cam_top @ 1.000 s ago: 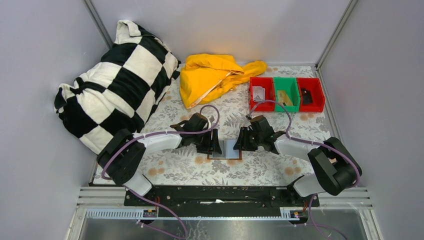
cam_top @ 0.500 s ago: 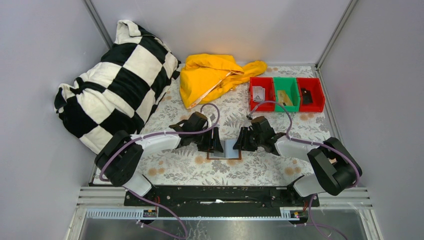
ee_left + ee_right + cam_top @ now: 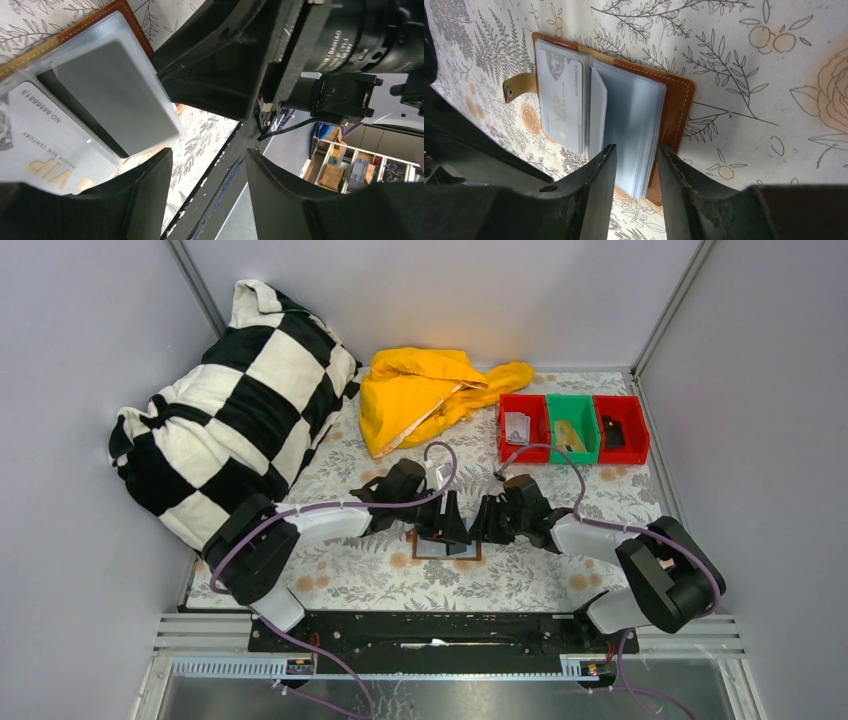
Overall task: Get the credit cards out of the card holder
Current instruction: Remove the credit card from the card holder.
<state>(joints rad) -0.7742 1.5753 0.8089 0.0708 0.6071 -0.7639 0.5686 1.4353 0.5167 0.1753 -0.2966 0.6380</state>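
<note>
Grippers: the left gripper (image 3: 207, 200) is hanging open just above the card holder (image 3: 135, 25), with nothing between its fingers. The right gripper (image 3: 636, 200) is also standing with its jaws apart, over the holder's other half. The stack of clear sleeves (image 3: 634, 120) is showing through the gap, and no pinch on it is visible.

Card holder: lying opened flat on the worktop (image 3: 749, 75), directly beneath both grippers. One loose sleeve is standing up from the fold.

Credit card (image 3: 561, 105): pale with gold "VIP" lettering, sitting inside the clear pocket on the half of the holder that carries the strap (image 3: 519, 85). It is not yet out.

Handling note (judgement): the step in hand is getting hold of that card.
- The right gripper is best used pressing the sleeve stack down so the holder is not dragging or folding shut.
- The left gripper should be closing on the card's edge at the pocket mouth, taking the card alone and not the plastic.
- It should then draw the card flat along the pocket.
- Which pocket edge is open cannot be told from these views.
</note>
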